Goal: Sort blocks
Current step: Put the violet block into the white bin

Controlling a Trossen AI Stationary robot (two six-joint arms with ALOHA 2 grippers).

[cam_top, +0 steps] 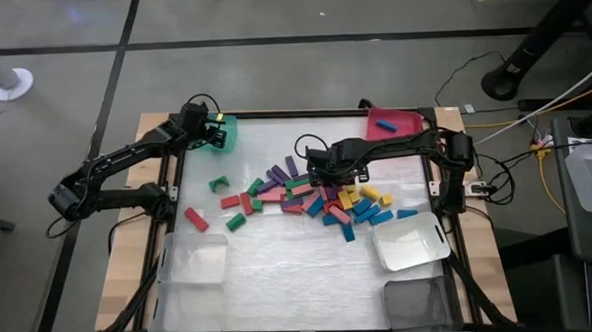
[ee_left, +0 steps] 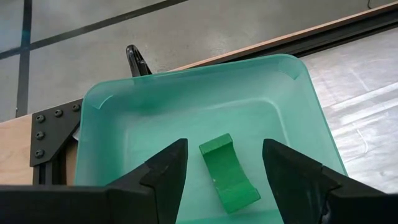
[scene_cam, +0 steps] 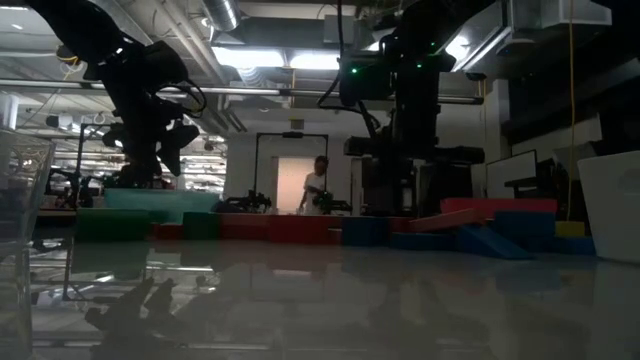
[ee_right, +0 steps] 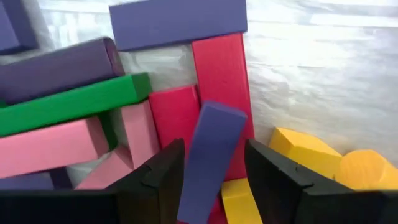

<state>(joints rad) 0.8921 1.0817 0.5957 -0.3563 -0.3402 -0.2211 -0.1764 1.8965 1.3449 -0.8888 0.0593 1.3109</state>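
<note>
**Right claw over a purple block, left claw open over green bin**

Left claw (ee_left: 224,171): I see it over the green bin (cam_top: 226,132) at the far left corner of the surface (cam_top: 280,262). Fingers partly open, holding nothing. One green arch-shaped block (ee_left: 227,173) lies on the bin floor between the fingers, not touched by either.

Right claw (ee_right: 214,171): over the main pile near the middle of the surface. Fingers partly open on either side of a purple block (ee_right: 210,158), which stands tilted between them. It is not gripped yet.

Around that block in the right wrist view: a red block (ee_right: 221,81) behind it, a purple one (ee_right: 177,22) beyond that, a green bar (ee_right: 71,106) and pink bar (ee_right: 50,146) to one side, yellow pieces (ee_right: 305,149) to the other.

From above, the pile of blocks (cam_top: 312,197) spreads across the centre. A few sit apart towards the left: a green arch (cam_top: 218,183), a red bar (cam_top: 195,218), a green bar (cam_top: 236,222). The red bin (cam_top: 399,126) at the far right holds one blue block (cam_top: 385,125). Two clear bins (cam_top: 409,243) sit at the near side and a grey one (cam_top: 417,303) at the near right corner.
</note>
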